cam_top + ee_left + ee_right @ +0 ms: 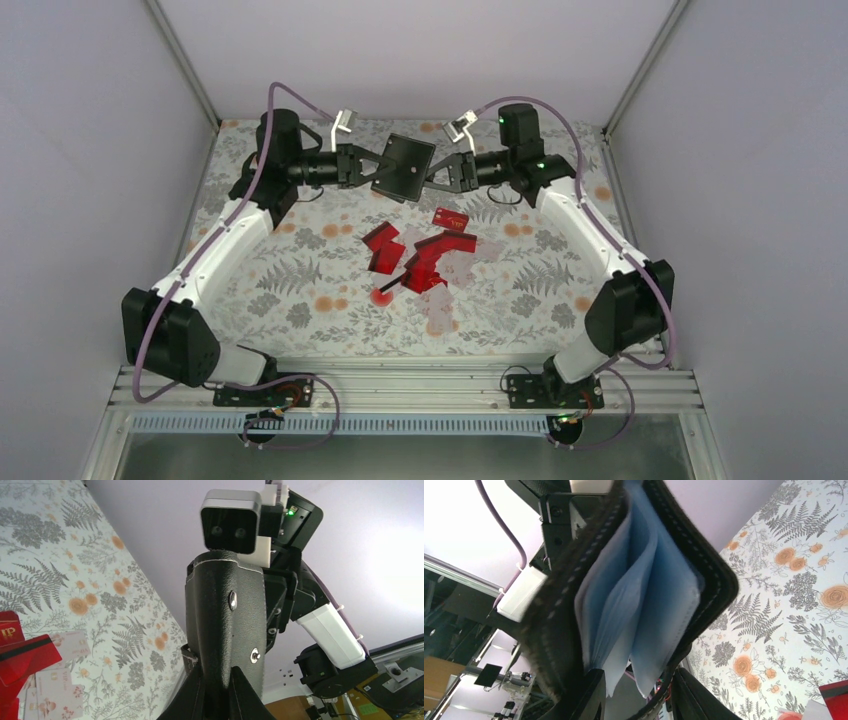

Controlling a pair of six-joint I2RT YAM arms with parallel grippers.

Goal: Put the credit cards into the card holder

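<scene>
Held aloft over worktop point(300, 290): card holder point(403, 167), pinched by left jaws, right jaws at its edge; blue sleeves point(644, 605) fanned open. Credit cards point(430, 258) heaped below.

Left wrist view: my left gripper point(218, 685) is cropped by the bottom edge, and the credit cards point(22, 652) run off the left edge. Right wrist view: the card holder point(644, 580) has a blurred near cover and a cropped top. I cannot tell whether my right gripper point(639, 700) pinches it. Overhead, most card lettering is too small to read.
</scene>
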